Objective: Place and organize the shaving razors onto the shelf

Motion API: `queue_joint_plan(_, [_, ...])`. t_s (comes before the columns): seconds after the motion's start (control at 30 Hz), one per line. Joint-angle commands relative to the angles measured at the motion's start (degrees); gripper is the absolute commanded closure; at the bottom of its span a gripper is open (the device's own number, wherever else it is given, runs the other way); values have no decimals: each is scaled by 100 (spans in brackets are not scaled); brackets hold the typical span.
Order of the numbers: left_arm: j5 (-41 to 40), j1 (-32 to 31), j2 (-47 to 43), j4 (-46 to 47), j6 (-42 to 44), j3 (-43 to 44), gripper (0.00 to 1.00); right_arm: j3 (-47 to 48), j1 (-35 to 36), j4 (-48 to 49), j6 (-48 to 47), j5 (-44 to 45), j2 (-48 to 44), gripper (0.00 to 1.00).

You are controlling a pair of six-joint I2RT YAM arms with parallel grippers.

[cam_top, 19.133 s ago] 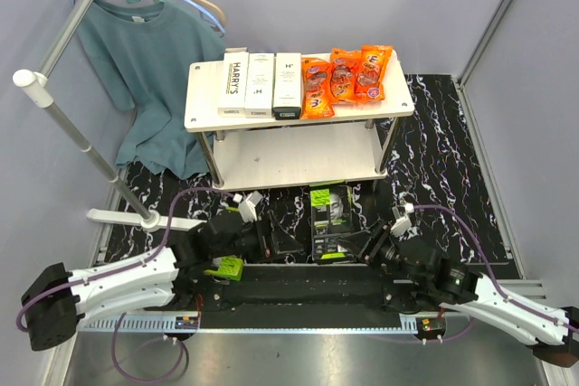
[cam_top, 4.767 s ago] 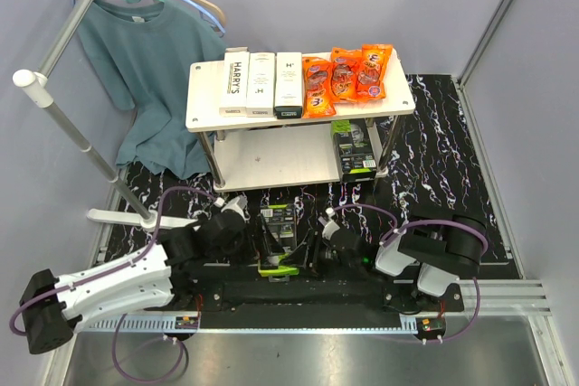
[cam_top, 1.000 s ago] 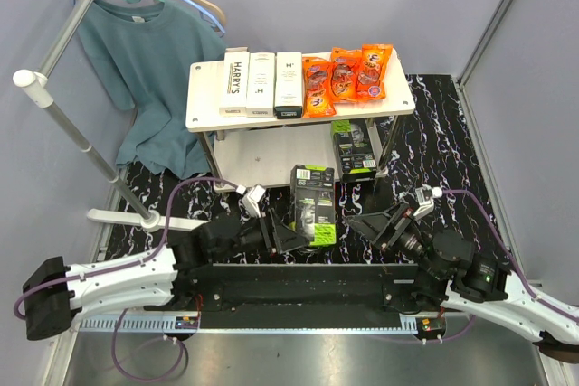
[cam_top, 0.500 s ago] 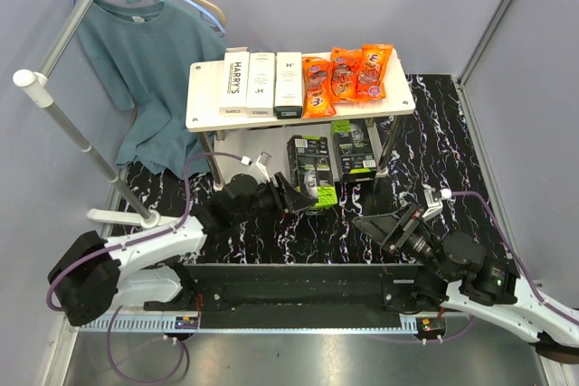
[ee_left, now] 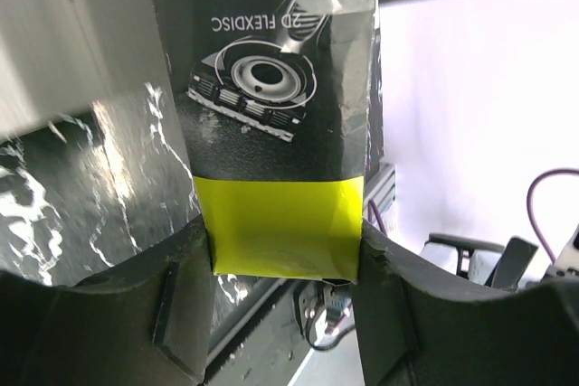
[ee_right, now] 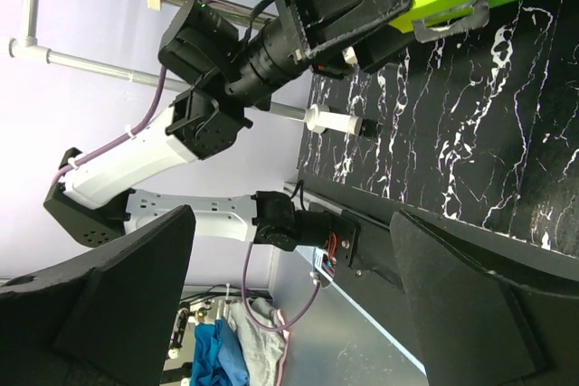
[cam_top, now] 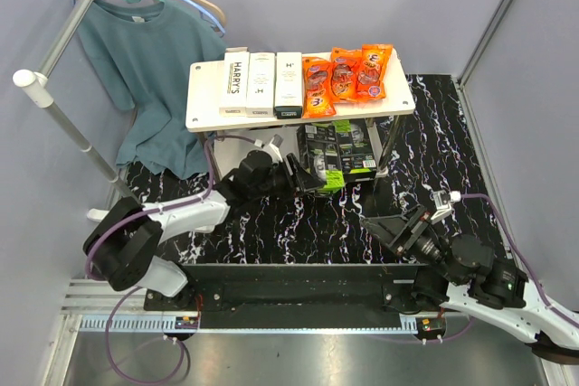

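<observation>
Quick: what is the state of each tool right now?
Left tool: closed on the black razor box.
Right tool: open, holding nothing.

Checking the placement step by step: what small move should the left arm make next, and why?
Probably ease the held box down onto the lower board beside the other black box: the left gripper clamps its lime end at that board's front.

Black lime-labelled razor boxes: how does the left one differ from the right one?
The left black lime-labelled box is clamped at its near end by the left claw; the right black lime-labelled box sits free on the pale shelf's lower board. The left box juts nearer the arms. Both lie side by side.
</observation>
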Motion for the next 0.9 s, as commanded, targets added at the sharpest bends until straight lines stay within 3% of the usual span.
queue_joint_plan(0.0, [340,309,9,925,276,514,69,256,-14,-227,44,230,-118,0])
queue_joint_plan(0.57, [1044,714,985,1170,267,980,66,291,-6,-359,132,186,-110,0])
queue_joint_plan(0.83, [1352,723,1336,1592,-40,955,61,282,-14,-368,158,160,-119,0])
queue_joint_plan(0.87, [1369,723,1345,1610,-58,946,57,274,-14,-368,167,160,-119,0])
